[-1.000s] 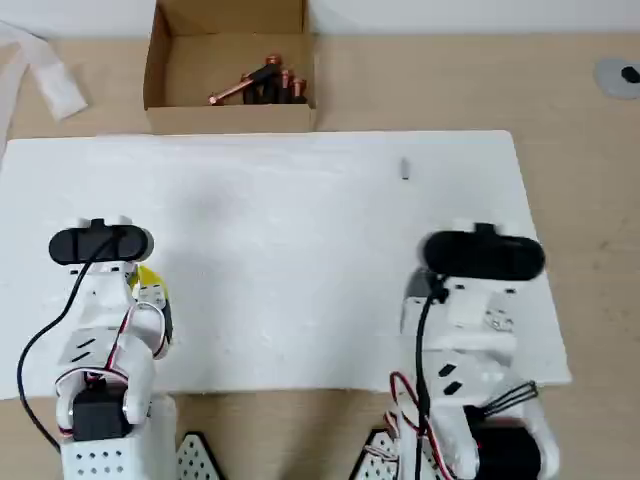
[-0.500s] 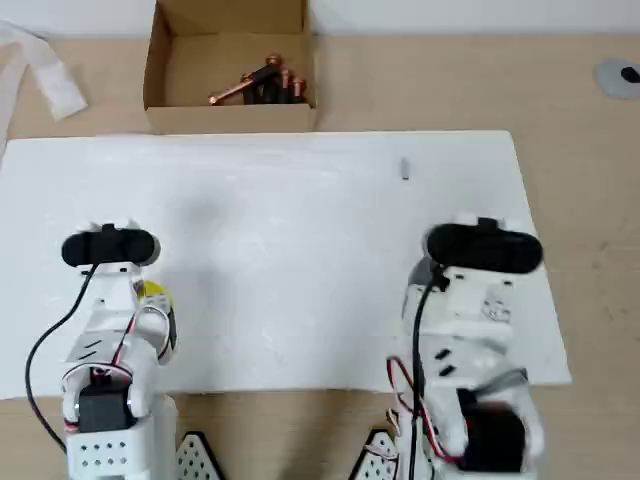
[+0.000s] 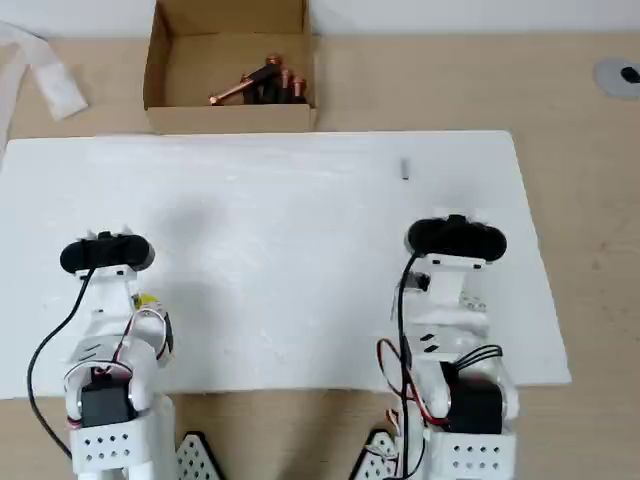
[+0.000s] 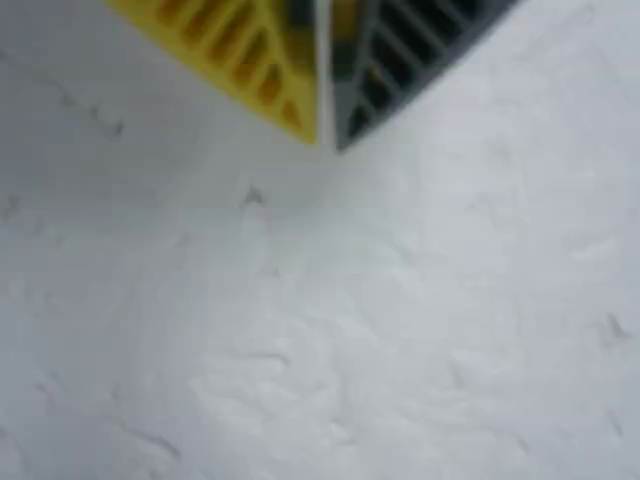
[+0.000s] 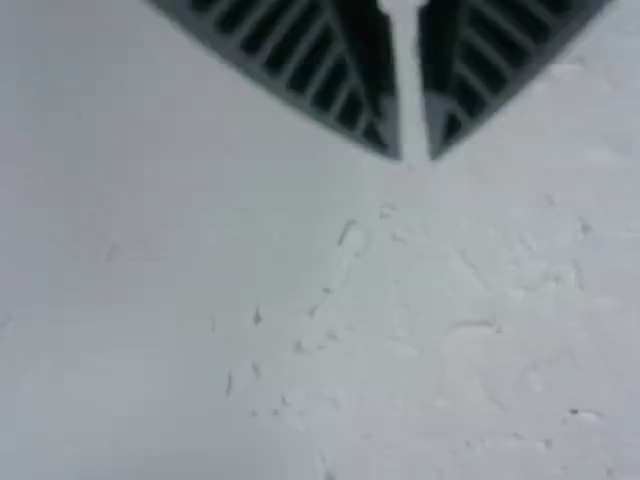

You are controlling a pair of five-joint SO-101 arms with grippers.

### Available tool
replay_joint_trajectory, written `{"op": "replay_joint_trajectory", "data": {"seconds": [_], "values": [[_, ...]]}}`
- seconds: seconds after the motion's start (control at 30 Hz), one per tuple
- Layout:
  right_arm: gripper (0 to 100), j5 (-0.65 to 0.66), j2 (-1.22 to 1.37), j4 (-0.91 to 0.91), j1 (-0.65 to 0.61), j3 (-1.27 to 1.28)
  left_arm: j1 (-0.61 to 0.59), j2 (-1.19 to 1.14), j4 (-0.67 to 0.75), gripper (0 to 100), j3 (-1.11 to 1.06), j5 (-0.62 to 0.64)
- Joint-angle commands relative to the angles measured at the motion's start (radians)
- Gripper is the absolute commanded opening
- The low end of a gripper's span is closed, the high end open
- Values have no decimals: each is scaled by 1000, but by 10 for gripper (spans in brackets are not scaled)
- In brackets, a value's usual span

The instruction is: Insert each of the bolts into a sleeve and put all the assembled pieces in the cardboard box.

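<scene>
White sheet (image 3: 300, 250) lies beneath left claw (image 4: 325, 140) and right claw (image 5: 412, 150), both closed, empty.

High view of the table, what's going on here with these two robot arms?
Nothing is being handled right now. The left gripper and the right gripper are both shut and empty, close above the white foam sheet. A heap of copper and black pieces lies inside the cardboard box beyond the sheet's far edge. One small grey bit lies on the sheet; I can't tell what it is.
</scene>
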State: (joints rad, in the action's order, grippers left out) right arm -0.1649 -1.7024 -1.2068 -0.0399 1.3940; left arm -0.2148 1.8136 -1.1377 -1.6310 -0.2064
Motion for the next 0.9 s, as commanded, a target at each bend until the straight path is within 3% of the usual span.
{"op": "replay_joint_trajectory", "data": {"seconds": [0.0,0.27,0.43,0.53,0.67,0.73,0.87], "values": [[10,186,-5,15,-111,-41,-9,8,-3,9,5,3],[10,463,-5,9,-440,-45,-8,8,-3,9,5,3],[10,485,-5,17,-509,-28,-12,8,-3,9,5,3],[9,388,-4,17,-438,-30,-12,8,-3,9,5,3],[9,127,5,5,-191,-58,-12,8,-3,8,5,3],[9,118,5,-26,-127,-84,-12,8,-3,8,5,3],[9,117,8,-101,-113,-108,-11,8,-3,8,5,3]]}}
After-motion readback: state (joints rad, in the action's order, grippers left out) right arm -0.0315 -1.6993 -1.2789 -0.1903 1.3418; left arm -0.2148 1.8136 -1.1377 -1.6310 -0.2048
